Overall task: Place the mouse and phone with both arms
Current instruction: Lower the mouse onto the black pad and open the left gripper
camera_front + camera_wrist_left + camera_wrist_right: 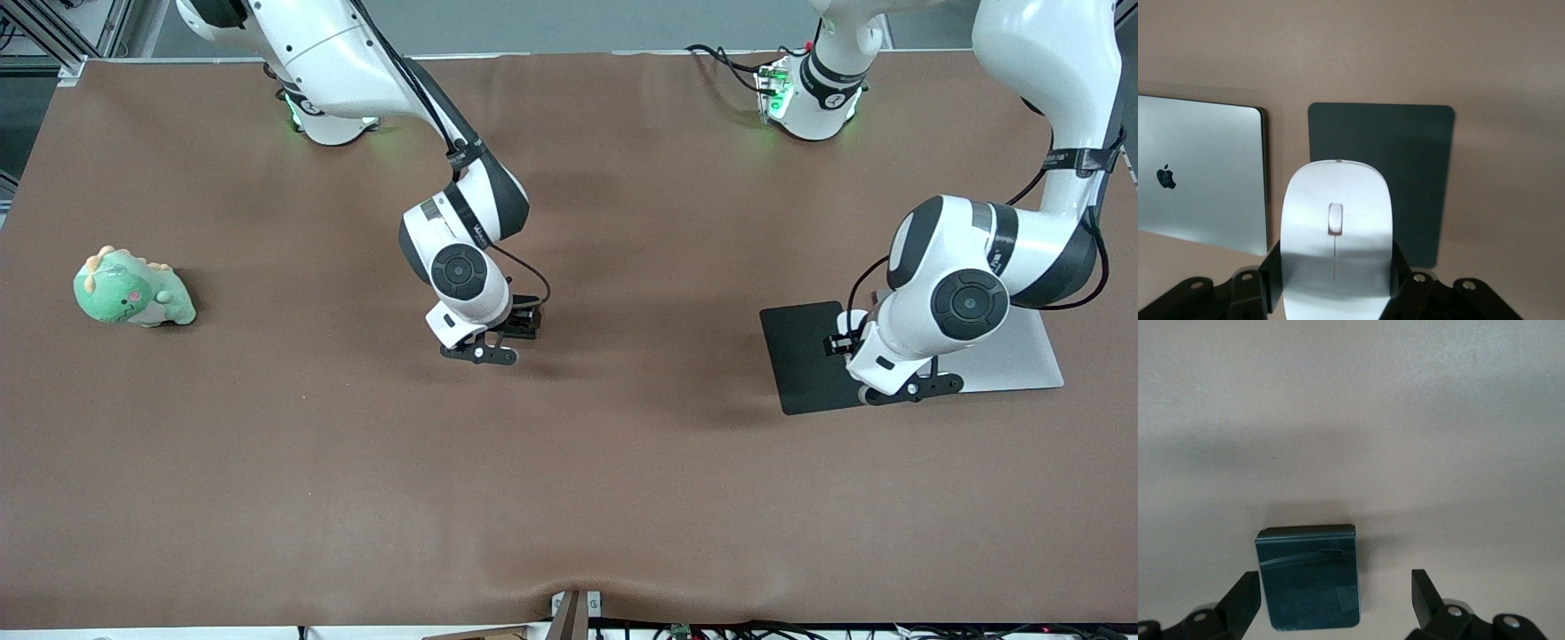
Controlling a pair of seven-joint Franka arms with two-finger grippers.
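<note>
The white mouse [1335, 227], with a thin grey line down its middle, sits between the fingers of my left gripper [1336, 267], which is shut on its sides. That gripper [902, 387] hangs over the black pad [800, 356] at the left arm's end of the table. The glossy black phone [1308, 580] lies flat on the brown table. My right gripper [1335, 587] is open over it near the table's middle, a finger on each side, and the phone lies closer to one finger. In the front view the right wrist [480, 320] hides the phone.
A silver closed laptop [1013, 356] lies beside the black pad [1405, 167], partly under the left arm. A green plush dinosaur [132, 289] sits at the right arm's end of the table. The brown cloth covers the whole table.
</note>
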